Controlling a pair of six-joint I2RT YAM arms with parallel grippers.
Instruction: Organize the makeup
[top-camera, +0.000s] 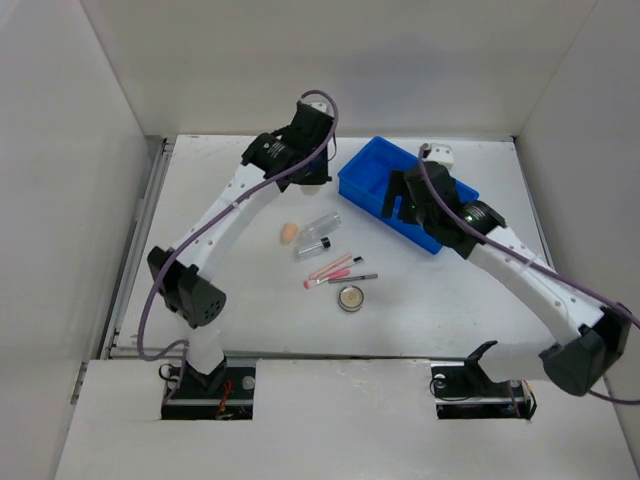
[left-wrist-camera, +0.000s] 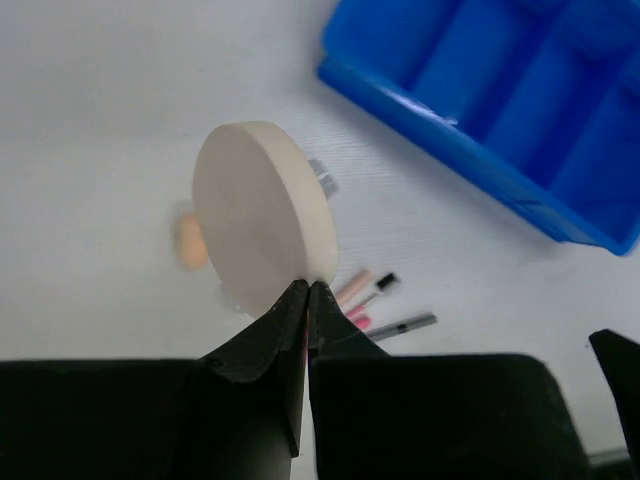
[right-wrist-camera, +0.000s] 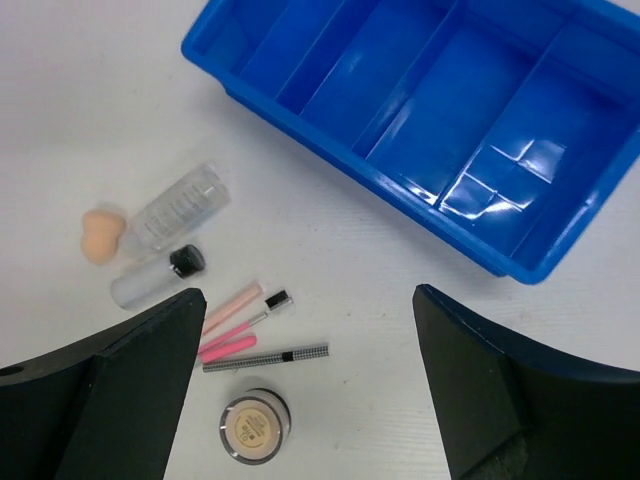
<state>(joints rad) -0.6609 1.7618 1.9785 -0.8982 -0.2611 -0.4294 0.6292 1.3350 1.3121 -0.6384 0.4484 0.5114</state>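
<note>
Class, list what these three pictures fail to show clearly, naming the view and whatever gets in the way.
Top view: left hand and its puff, hidden under the left arm.
Left wrist view: vials mostly behind the puff; sponge blurred; bin cut off by the edge.
Top view: bin partly covered by the right arm.

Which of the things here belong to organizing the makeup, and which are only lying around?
Makeup to organize: round beige puff, pinched in the left gripper; peach sponge; large clear vial; small black-capped vial; pink sticks; dark pencil; round compact.
Only around: blue divided bin, likely their container; white table.
</note>
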